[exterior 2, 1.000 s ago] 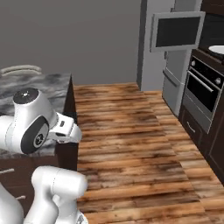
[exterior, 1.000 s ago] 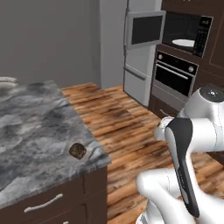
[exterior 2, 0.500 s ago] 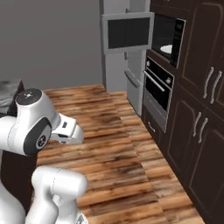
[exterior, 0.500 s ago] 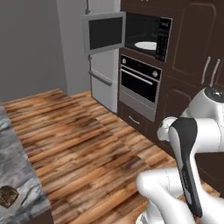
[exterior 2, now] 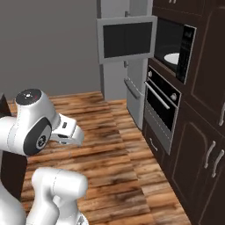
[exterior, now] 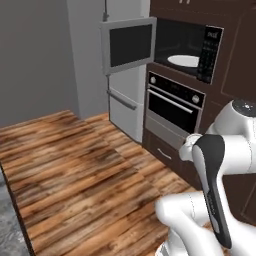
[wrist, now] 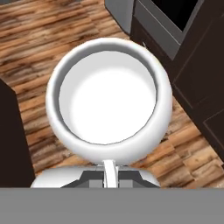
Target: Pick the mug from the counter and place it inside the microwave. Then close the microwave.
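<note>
The hand (wrist: 109,177) is shut tight on the mug (wrist: 109,98), gripping its handle at the bottom of the hand view. The mug is white and empty, its mouth facing the camera, held in the air above the wood floor (wrist: 52,26). Dark cabinets (wrist: 197,87) lie to the right of it in that view.

In both base views the microwave (exterior: 187,50) sits high in the dark cabinet wall, above the oven (exterior: 172,107). Its door (exterior: 129,45) stands swung wide open to the left, and the white turntable (exterior: 183,60) inside is bare. The keypad (exterior: 209,47) is on its right. A grey fridge (exterior 2: 127,83) stands just left of the oven. A sliver of the counter (exterior: 7,235) shows at the lower left of the left base view.
</note>
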{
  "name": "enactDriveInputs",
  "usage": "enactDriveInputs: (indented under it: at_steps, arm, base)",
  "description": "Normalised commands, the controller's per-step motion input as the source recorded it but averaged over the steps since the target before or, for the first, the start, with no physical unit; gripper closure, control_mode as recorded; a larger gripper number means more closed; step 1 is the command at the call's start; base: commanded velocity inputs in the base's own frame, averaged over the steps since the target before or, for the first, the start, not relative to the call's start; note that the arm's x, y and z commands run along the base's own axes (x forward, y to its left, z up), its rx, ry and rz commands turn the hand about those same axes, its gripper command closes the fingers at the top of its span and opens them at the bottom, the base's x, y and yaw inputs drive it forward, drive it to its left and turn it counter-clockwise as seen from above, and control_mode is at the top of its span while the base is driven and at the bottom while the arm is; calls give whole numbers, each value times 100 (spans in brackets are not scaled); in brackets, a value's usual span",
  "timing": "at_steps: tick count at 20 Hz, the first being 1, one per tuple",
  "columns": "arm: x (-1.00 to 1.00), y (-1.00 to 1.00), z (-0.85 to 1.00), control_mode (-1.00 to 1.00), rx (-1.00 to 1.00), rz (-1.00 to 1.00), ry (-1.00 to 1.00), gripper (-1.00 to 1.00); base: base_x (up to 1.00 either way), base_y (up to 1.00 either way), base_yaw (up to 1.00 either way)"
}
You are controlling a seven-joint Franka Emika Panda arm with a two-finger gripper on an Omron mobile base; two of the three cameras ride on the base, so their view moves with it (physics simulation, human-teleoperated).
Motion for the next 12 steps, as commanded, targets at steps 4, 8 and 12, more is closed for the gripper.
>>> enactDriveInputs:
  at_steps: [4,8,12]
  arm:
    - [0,0,0,100,0,0,0,100]
    - [0,0,0,100,0,0,0,100]
    - [0,0,0,100,0,0,0,100]
  base:
    - [100,-10,-3]
    - [100,-2,-20]
    - [100,4,-42]
